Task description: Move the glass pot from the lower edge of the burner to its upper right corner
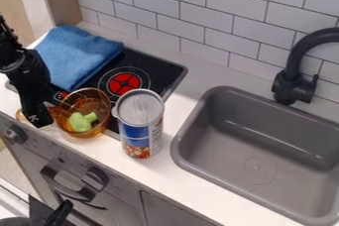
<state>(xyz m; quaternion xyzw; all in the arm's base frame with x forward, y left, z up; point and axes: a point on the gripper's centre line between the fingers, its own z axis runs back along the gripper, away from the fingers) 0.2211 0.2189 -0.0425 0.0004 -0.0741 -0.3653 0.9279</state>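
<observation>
Amber glass pot (92, 102) holding a green piece (81, 121), at the near edge of the black cooktop (173, 73), the pincer (42, 121) beside it, whether spread or closed indeterminable; rightward, a tall can (139, 125) and grey sink (193, 113).

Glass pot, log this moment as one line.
glass pot: lower edge of cooktop; green piece inside; claw: beside pot; can: pot's right; move: unfinished
</observation>
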